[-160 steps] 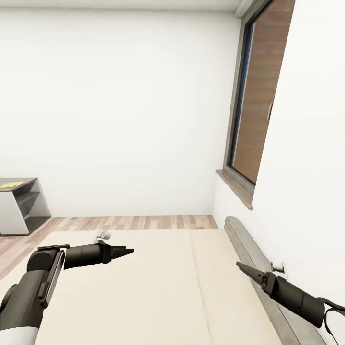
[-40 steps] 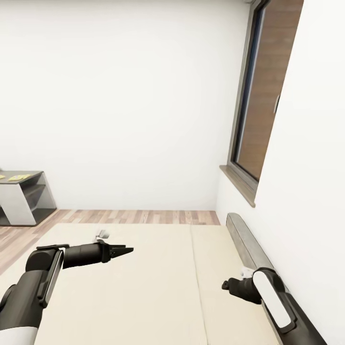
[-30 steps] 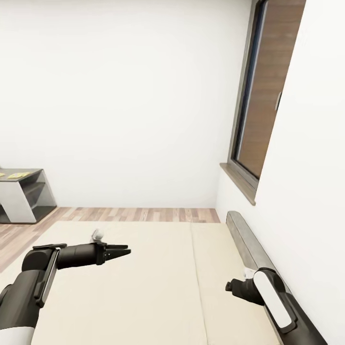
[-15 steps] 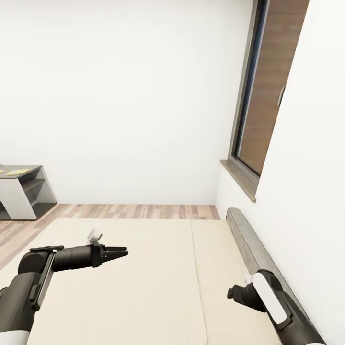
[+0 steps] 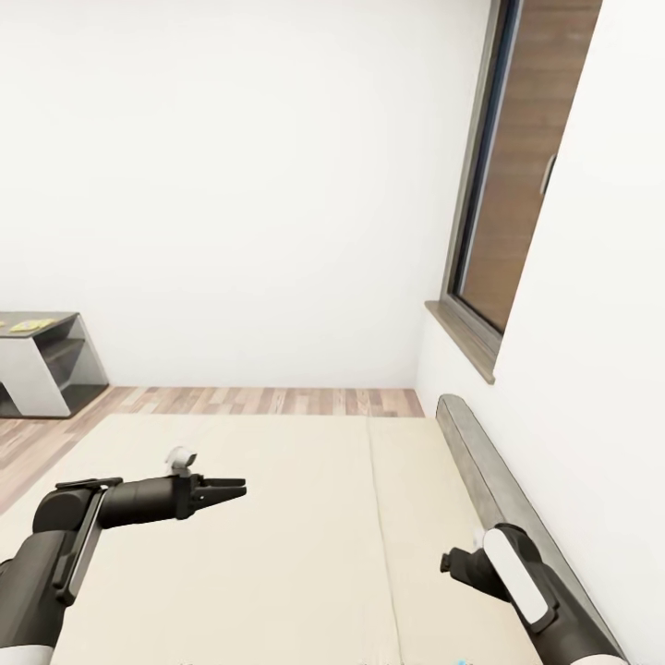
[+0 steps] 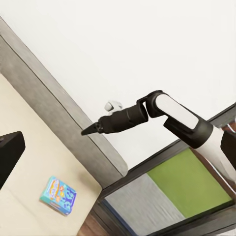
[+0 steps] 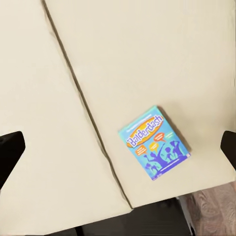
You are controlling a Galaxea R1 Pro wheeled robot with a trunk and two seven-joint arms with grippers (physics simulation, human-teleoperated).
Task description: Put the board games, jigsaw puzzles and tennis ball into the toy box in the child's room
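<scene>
A small blue board game (image 7: 153, 142), printed "Balderdash", lies flat on the cream bed (image 5: 277, 554) near its edge, just right of the seam. It also shows in the left wrist view as a blue box (image 6: 58, 195) by the grey headboard. My right gripper (image 6: 84, 132) hangs above it, pointing down, and its fingers (image 7: 10, 150) stand wide apart with nothing between them. Over the bed's left half, my left gripper (image 5: 233, 487) is open and empty. The toy box, tennis ball and jigsaw puzzles are out of view.
A grey headboard (image 5: 489, 489) runs along the white wall on the right, under a window (image 5: 503, 185). Wood plank floor (image 5: 259, 400) lies beyond the bed. A grey table section (image 5: 37, 365) stands far left with a small yellow flat thing (image 5: 28, 325) on top.
The camera has shifted, so the whole view has slid a little. My right arm, which pointed forward five seconds ago, now points its gripper down at the bed. The left arm has barely moved.
</scene>
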